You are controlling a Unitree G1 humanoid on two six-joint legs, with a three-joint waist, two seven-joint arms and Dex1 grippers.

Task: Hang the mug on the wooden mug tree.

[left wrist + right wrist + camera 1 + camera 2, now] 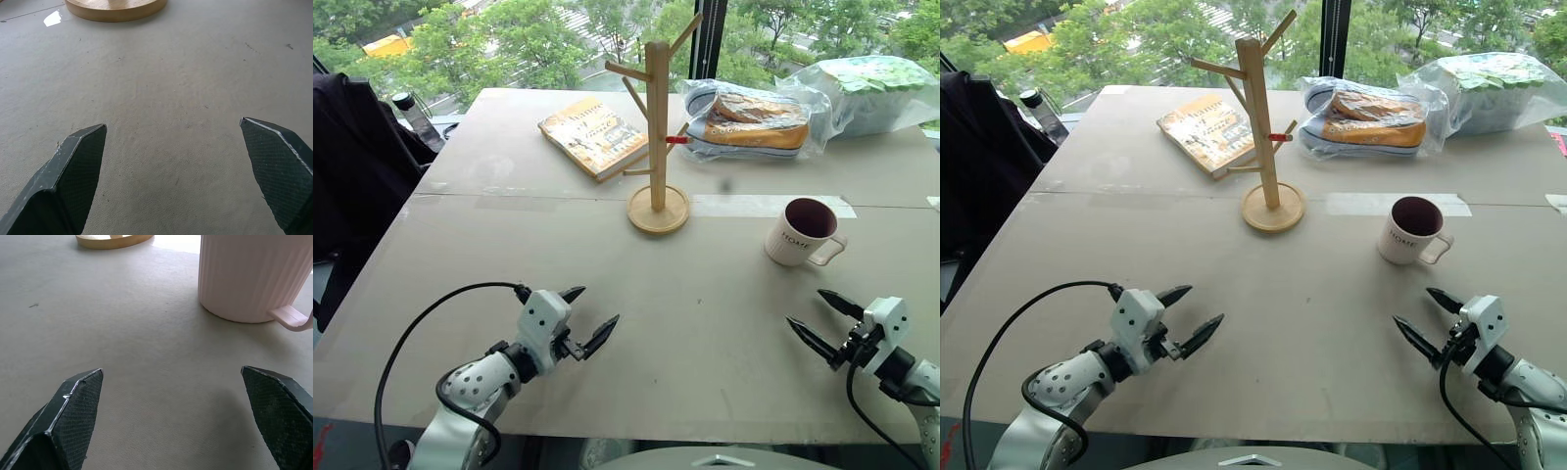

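Nearest the camera, the left pincer [590, 315] hung just above the tabletop [705, 333] at the near left, its two black fingers spread apart and holding nothing, pointing toward the middle of the board. Opposite it at the near right, the right pincer [822, 321] was likewise released, fingers wide and empty, aimed toward the mug [800, 232], which stood upright on the tabletop a little beyond it, not touched. That cream-white mug showed its dark maroon inside and small dark lettering, with its loop handle turned toward the right and near side. Well apart from it, to its left and farther back, the wooden mug tree [657, 127] stood upright on its round base near the tabletop's middle, pegs bare, one peg red-tipped. Behind the tree lay a book [593, 135] to the left and a shoe wrapped in clear plastic [749, 121] to the right.
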